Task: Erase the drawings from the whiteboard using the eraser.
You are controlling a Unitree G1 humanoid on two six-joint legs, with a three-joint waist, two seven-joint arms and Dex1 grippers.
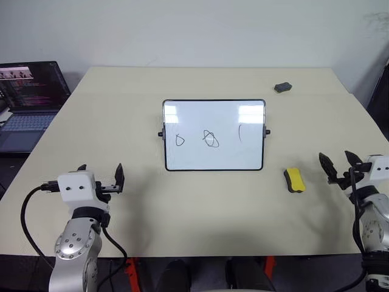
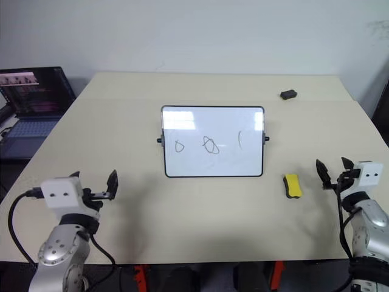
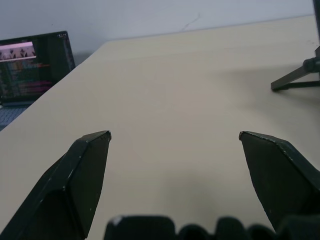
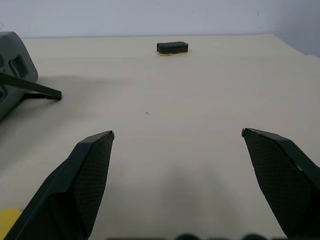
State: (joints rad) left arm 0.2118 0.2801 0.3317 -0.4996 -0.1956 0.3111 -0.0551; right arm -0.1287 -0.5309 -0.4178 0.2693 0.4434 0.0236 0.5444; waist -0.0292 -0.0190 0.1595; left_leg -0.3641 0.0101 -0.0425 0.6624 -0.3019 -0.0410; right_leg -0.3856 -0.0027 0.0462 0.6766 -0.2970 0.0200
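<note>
eraser [image 4: 9, 218] cut off beside right claw [image 4: 177, 137], whiteboard [image 4: 15, 75] half cropped

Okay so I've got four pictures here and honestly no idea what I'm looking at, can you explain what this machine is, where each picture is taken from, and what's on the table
This is a two-armed humanoid robot at a beige table. The two wide pictures come from a pair of cameras on its head, looking down over its arms. The other two come from a camera on each wrist, looking out between that hand's two black fingers.

The left hand and right hand are both open and hold nothing.

On the table a small whiteboard stands propped up, carrying three black marker drawings. A yellow eraser lies beside it, near the right hand. A small dark grey lump sits toward the far edge. An open laptop sits off to the robot's left.
</note>
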